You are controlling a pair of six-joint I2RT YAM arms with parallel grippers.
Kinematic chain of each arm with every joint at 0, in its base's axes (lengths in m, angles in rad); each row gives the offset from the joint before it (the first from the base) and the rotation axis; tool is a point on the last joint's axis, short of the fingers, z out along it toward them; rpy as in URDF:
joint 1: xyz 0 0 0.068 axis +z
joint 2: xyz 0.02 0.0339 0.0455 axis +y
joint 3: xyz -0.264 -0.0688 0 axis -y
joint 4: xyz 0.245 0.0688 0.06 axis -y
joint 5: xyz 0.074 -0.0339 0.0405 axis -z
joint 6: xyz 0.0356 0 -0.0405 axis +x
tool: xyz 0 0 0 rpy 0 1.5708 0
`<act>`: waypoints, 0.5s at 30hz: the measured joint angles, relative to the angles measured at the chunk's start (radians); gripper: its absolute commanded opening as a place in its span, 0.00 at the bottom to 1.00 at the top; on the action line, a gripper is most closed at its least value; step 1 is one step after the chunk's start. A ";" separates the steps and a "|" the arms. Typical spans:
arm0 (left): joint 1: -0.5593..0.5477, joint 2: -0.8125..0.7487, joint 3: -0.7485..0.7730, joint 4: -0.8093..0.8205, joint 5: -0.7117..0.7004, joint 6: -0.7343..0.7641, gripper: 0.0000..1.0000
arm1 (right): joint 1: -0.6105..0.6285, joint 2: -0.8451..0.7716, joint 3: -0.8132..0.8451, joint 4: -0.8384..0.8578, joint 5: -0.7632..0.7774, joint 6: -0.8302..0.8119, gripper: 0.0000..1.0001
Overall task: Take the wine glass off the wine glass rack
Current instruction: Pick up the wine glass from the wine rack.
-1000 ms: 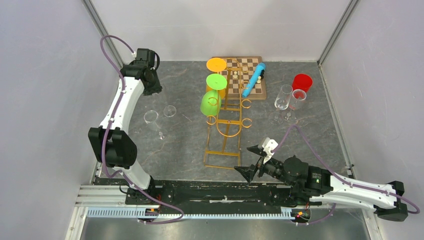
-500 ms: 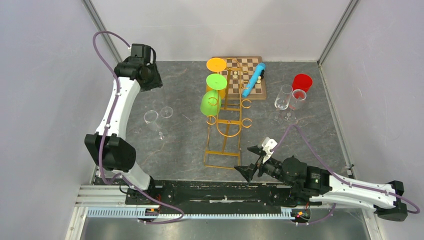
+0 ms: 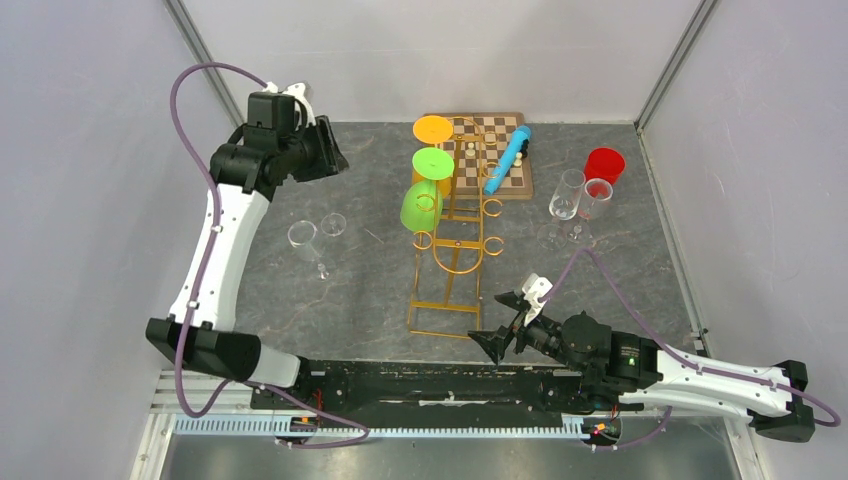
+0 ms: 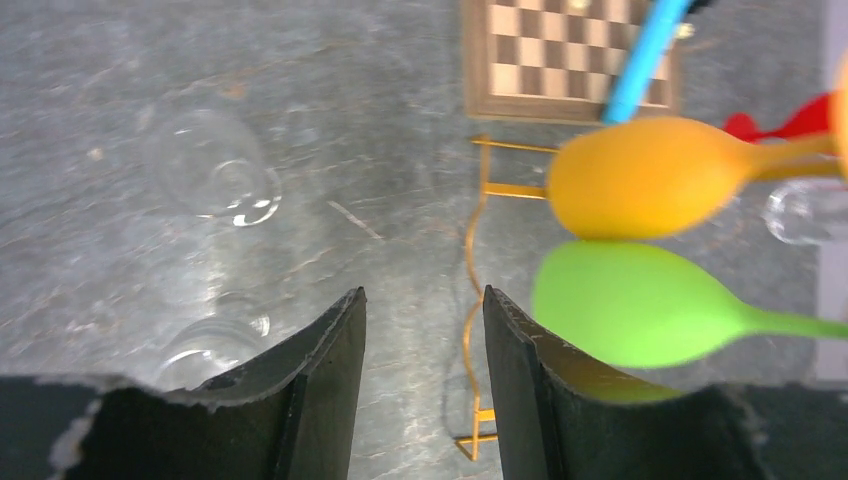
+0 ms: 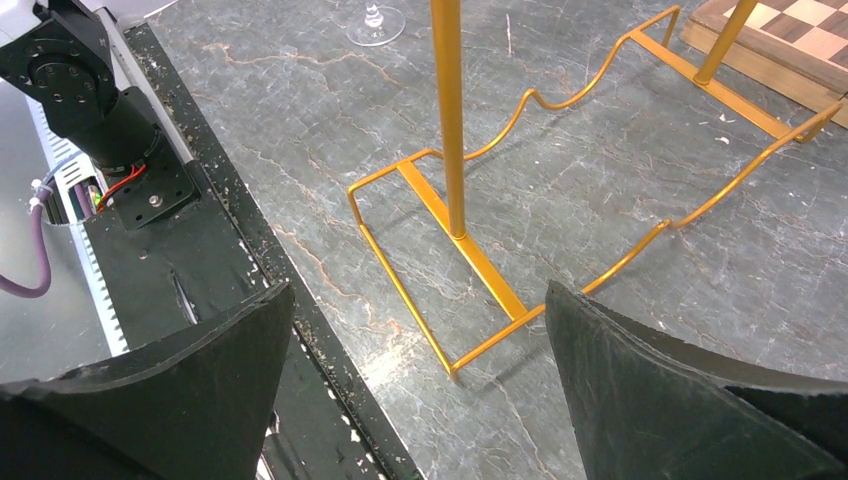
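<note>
The gold wine glass rack (image 3: 452, 250) stands mid-table. Two wine glasses hang from it upside down, a green wine glass (image 3: 421, 206) and an orange one just behind it. In the left wrist view the orange glass (image 4: 640, 175) lies above the green glass (image 4: 630, 300), both right of the jaws. My left gripper (image 3: 325, 150) hovers open and empty, left of the rack's top and apart from the glasses; its gap (image 4: 422, 292) frames bare table and rack wire (image 4: 472, 250). My right gripper (image 3: 505, 322) is wide open beside the rack base (image 5: 450, 290).
Two clear glasses (image 3: 303, 237) (image 3: 334, 224) sit on the table below the left arm. A chessboard (image 3: 500, 165) with a blue tube (image 3: 508, 158) lies behind the rack. More clear glasses (image 3: 567, 195) and a red cup (image 3: 604, 163) stand at the right.
The left arm has risen and swung back and right, turning its gripper toward the rack, and its jaws have spread wider. The right arm has not moved.
</note>
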 measured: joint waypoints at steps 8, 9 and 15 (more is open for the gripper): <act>-0.027 -0.076 -0.030 0.085 0.221 -0.056 0.52 | 0.000 0.007 0.000 -0.009 0.003 0.014 0.98; -0.027 -0.076 -0.030 0.097 0.247 -0.064 0.52 | 0.000 0.008 0.000 -0.010 0.003 0.018 0.98; -0.028 -0.061 -0.030 0.166 0.431 -0.159 0.52 | 0.000 0.008 0.000 -0.014 0.003 0.030 0.98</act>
